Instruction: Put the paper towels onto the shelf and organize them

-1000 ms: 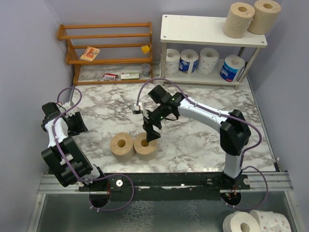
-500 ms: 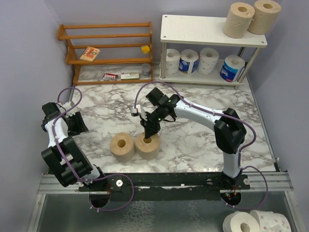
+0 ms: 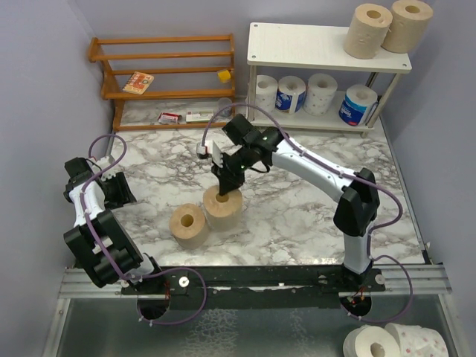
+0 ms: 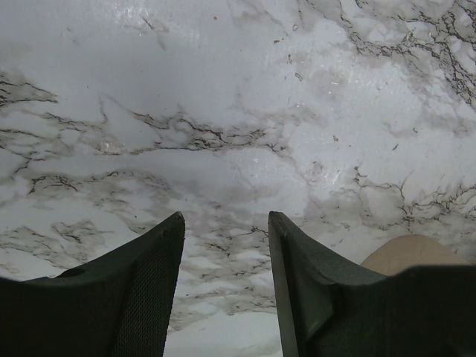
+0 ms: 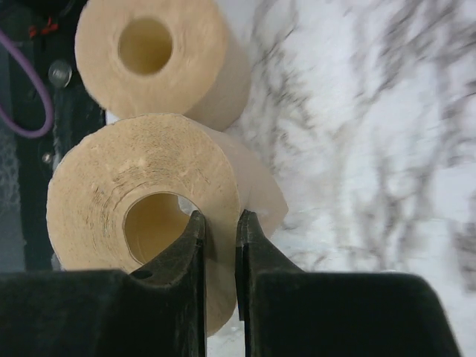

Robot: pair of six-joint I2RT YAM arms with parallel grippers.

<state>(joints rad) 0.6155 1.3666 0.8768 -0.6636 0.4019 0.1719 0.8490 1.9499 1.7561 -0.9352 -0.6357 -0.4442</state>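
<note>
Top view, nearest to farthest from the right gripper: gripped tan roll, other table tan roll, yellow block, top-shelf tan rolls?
1. Gripped tan roll, held by the right gripper.
2. Other tan roll, just left on the table.
3. Yellow block, on the wooden rack, back.
4. Top-shelf tan rolls, far back right.

Right gripper (image 3: 225, 195) went from jaws spread over the right-hand tan roll (image 3: 223, 213) to pinched on its wall, one finger in the core, one outside. That roll has shifted away from the near edge, looks lifted, and is now a little behind the neighbouring tan roll (image 3: 189, 225).
</note>
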